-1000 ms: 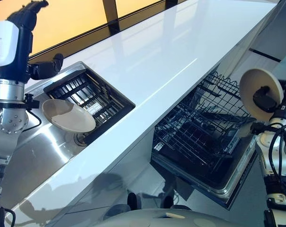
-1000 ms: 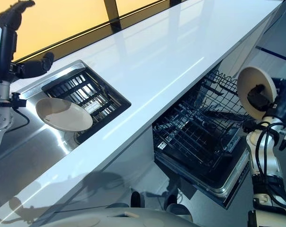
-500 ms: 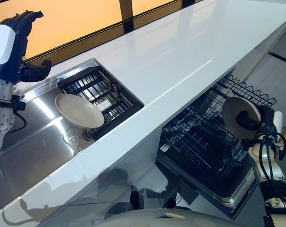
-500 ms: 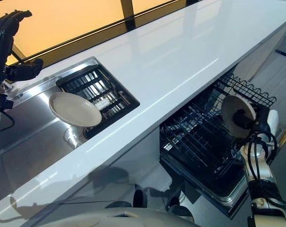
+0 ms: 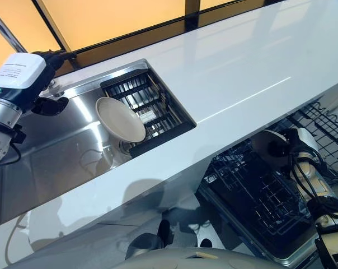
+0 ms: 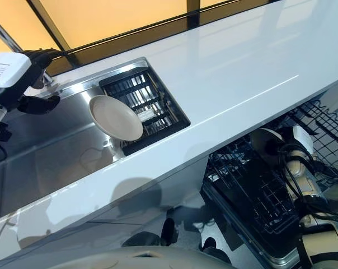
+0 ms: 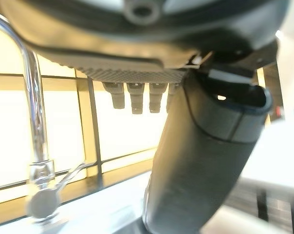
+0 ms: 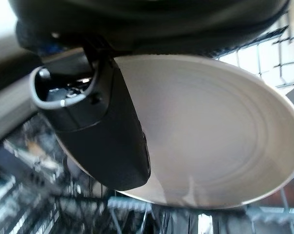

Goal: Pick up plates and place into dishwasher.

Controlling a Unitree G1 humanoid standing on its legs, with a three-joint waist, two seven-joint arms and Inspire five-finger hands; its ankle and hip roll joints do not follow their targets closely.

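Your right hand (image 8: 103,131) grips a plate (image 8: 210,141) over the dishwasher rack (image 5: 258,196), lower right; slot it upright next.

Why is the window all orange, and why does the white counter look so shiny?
In the left eye view, warm orange light glows through the window, and the glossy counter mirrors it, with a bright streak of glare across it. In the left wrist view the tap looks soft and blurry. In the right wrist view the plate in the right robot hand is clear, the rack behind it smeared.
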